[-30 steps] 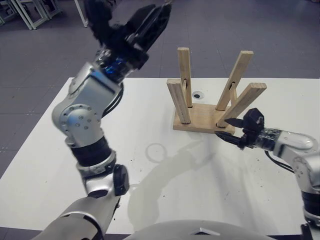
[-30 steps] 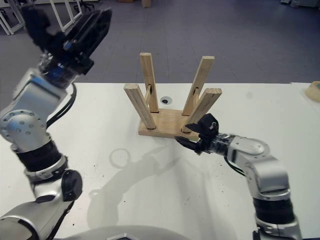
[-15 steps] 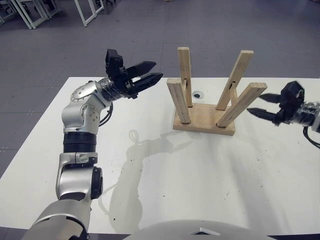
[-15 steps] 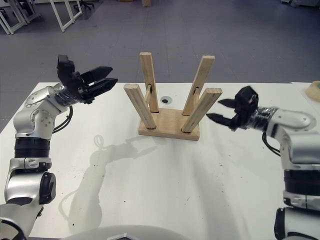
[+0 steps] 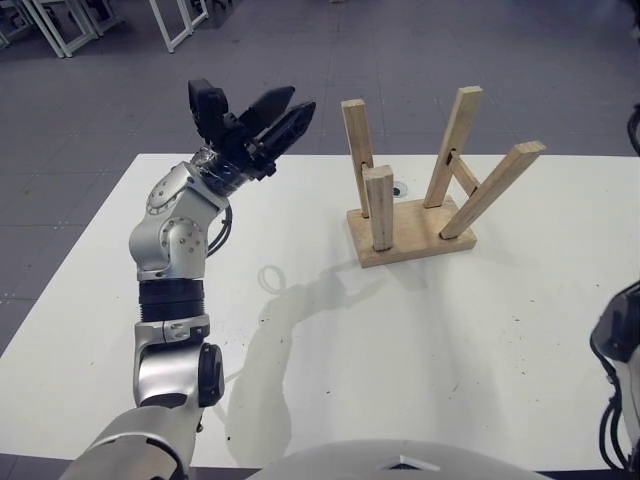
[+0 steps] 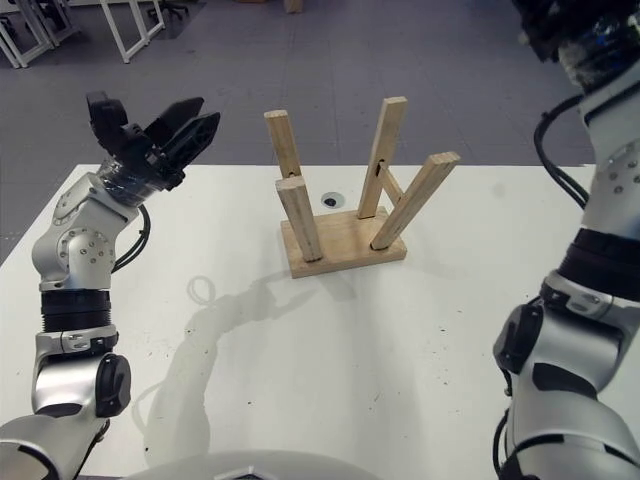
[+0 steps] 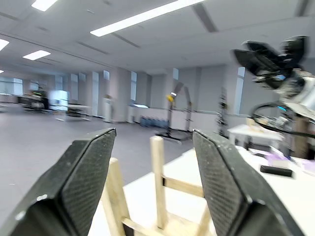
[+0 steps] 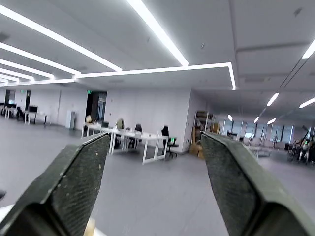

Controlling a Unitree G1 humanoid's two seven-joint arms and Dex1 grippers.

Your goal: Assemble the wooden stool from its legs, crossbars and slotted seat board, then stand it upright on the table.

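My left pincer [image 5: 300, 98] is spread wide with nothing in it. It is held up in the air over the table's far left part, with its tips aimed across toward the stool. In its wrist view the two pads [image 7: 88, 177] are dark and broad, with a fine grid texture that looks made to bite on smooth wood. The stool's uprights sit framed in the gap between them, well apart from either finger. My right pincer [image 8: 155, 137] is just as wide and just as empty. That arm is lifted high on the right, above everything on the table, so it looks out over the room rather than down at the work.

The stool [image 6: 345, 235] sits toward the far middle of the white table [image 5: 450, 380], upside down. Its seat board [image 5: 415, 245] lies flat on the surface, and the four legs [image 5: 357, 150] rise out of it, splaying outward as they go. I read that posture as deliberate: the flat board makes a steady base while legs are pressed down into its slots. A short crossbar [image 5: 464, 173] ties the two right-hand legs. All the parts are pale, bare, square-edged slats of wood, matte and light-looking.

By my judgement the assembly looks finished and only the turn-over remains. With both pincers clear, I would take it from opposite sides, since the splayed legs may slip in a one-sided grip.
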